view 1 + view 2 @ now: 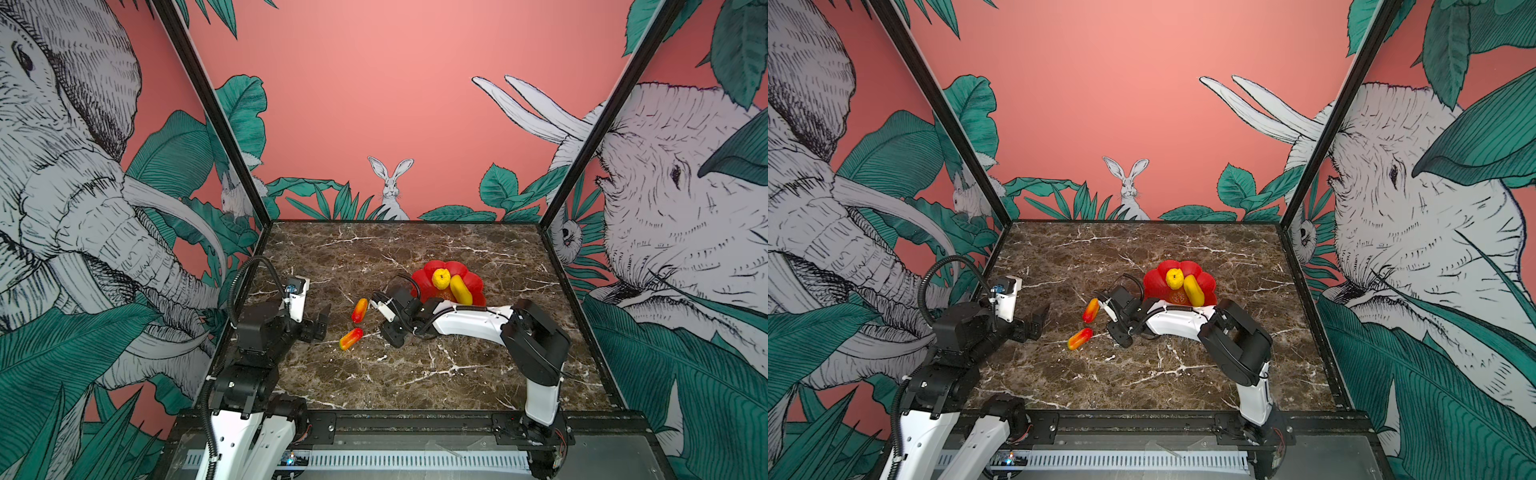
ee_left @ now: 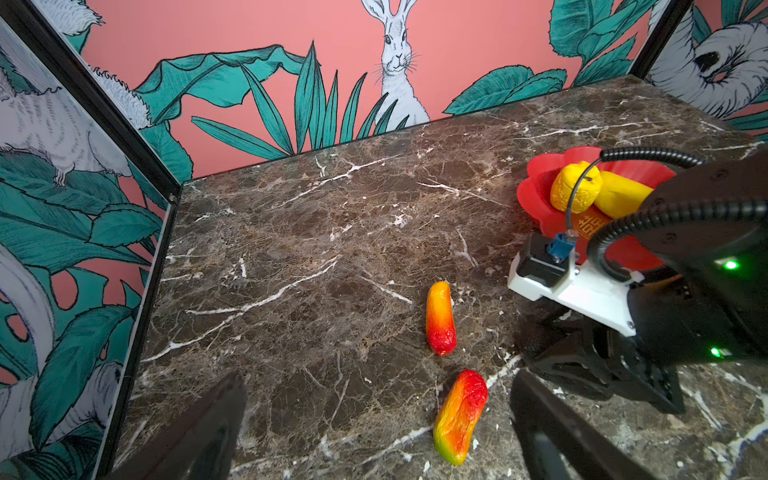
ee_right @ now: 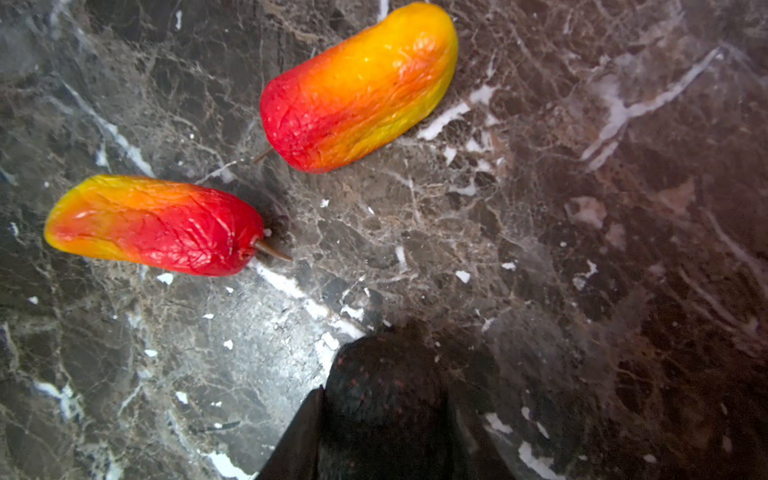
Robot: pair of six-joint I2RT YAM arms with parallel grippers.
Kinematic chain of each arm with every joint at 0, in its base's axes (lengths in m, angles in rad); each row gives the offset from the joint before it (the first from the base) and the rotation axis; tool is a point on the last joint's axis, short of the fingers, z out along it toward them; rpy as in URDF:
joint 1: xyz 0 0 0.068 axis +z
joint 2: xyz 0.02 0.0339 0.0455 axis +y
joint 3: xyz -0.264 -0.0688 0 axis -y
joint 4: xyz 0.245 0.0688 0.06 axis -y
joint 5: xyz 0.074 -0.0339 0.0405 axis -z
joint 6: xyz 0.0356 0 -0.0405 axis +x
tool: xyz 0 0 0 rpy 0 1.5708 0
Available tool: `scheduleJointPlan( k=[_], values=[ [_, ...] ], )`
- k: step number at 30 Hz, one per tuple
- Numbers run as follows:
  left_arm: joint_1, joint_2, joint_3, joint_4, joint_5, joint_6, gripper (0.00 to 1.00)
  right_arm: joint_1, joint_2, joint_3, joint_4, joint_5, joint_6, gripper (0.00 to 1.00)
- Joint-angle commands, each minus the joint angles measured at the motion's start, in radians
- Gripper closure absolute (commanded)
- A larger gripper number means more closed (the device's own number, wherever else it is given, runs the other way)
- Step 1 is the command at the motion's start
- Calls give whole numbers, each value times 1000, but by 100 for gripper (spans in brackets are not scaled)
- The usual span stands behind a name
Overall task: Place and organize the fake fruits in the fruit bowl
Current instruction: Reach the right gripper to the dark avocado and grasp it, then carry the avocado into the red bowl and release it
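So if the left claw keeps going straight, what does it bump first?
Probably the nearer red-orange fruit, lying on the table just ahead of the open left gripper, though how high the gripper rides is unclear.

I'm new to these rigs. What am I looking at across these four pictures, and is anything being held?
Two robot arms with two-fingered grippers work over a marble table. Two pictures look down from overhead and are almost alike. The other two come from a camera on each arm's wrist. The red flower-shaped bowl holds a round yellow fruit and a long yellow fruit. Two red-orange fruits lie on the table. The left gripper is open and empty. The right gripper appears closed on a black oval fruit.
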Motion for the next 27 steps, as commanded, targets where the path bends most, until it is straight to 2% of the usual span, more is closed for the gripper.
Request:
scheduleJointPlan(
  k=[1, 5, 9, 16, 22, 27],
  values=[
    [7, 0, 2, 10, 29, 0, 0, 3, -62, -1, -16, 23, 12, 84],
    [7, -13, -1, 12, 34, -2, 0, 3, -153, -8, -51, 76, -11, 85],
    [7, -31, -6, 12, 33, -6, 0, -4, -267, -29, -83, 183, -49, 86],
    [8, -51, -10, 11, 18, -8, 0, -134, -428, -92, -115, 248, -70, 90],
    [7, -49, -12, 12, 12, -6, 0, -274, -446, -155, -69, 266, -119, 94],
    [6, -33, -9, 9, 7, -5, 0, -308, -370, -165, -46, 376, -192, 94]
  ],
)
